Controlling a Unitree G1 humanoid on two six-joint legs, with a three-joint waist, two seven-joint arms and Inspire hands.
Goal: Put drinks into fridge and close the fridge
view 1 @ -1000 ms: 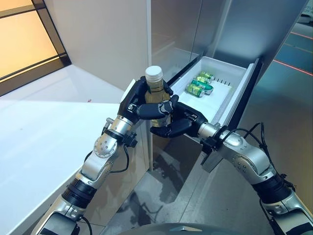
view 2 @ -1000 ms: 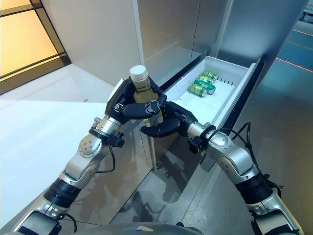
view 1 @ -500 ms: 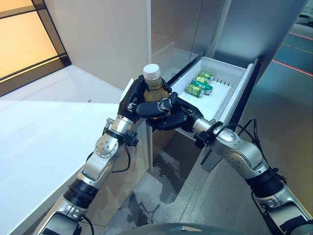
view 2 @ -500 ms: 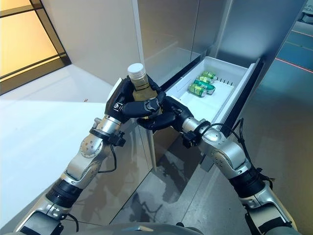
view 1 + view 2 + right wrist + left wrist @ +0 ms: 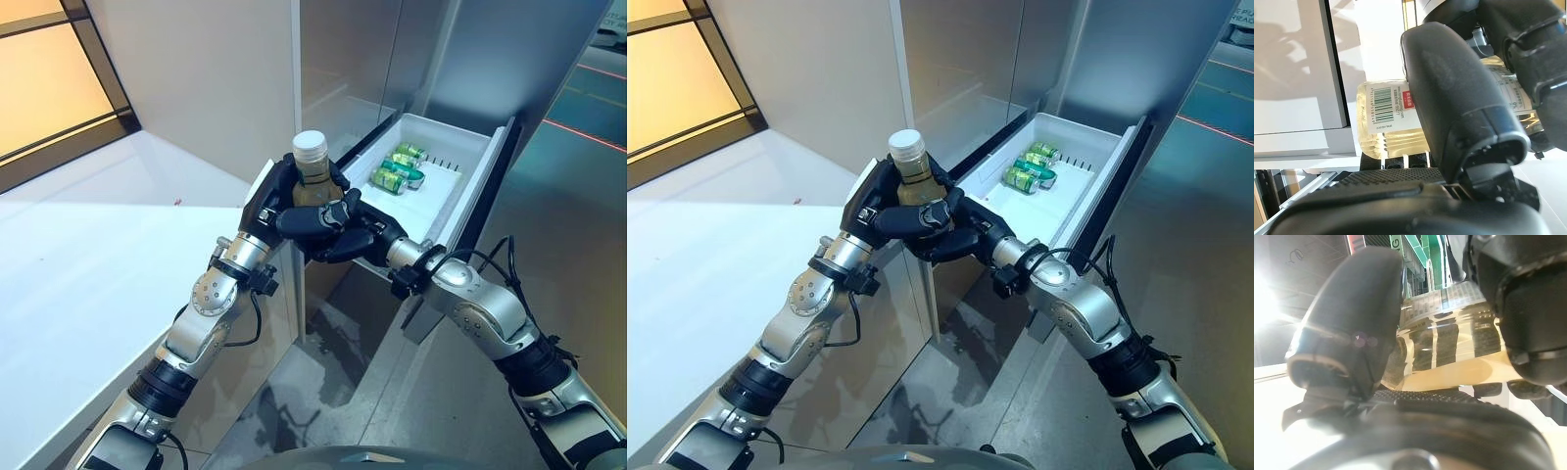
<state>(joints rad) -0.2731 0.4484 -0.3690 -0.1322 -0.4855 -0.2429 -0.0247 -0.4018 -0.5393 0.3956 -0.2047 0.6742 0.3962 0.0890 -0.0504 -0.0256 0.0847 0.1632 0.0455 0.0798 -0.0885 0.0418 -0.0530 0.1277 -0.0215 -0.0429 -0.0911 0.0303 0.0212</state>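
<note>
A clear bottle of yellowish drink with a white cap (image 5: 311,166) stands upright between my two hands, over the gap between the white counter and the open fridge drawer. My left hand (image 5: 290,201) is curled round its upper body; the bottle shows in the left wrist view (image 5: 1449,338). My right hand (image 5: 345,238) comes in from the drawer side, and its thumb and fingers wrap the bottle's lower part (image 5: 1386,122). Green cans (image 5: 402,168) lie in the white drawer (image 5: 470,186).
The white counter (image 5: 88,274) stretches to the left. The drawer's dark front panel (image 5: 490,191) stands open at the right. Steel fridge panels (image 5: 362,49) rise behind. Grey floor (image 5: 323,392) lies below between counter and drawer.
My right hand has closed in from below and wrapped round the bottle's lower part under my left hand. The bottle stays at much the same place.
</note>
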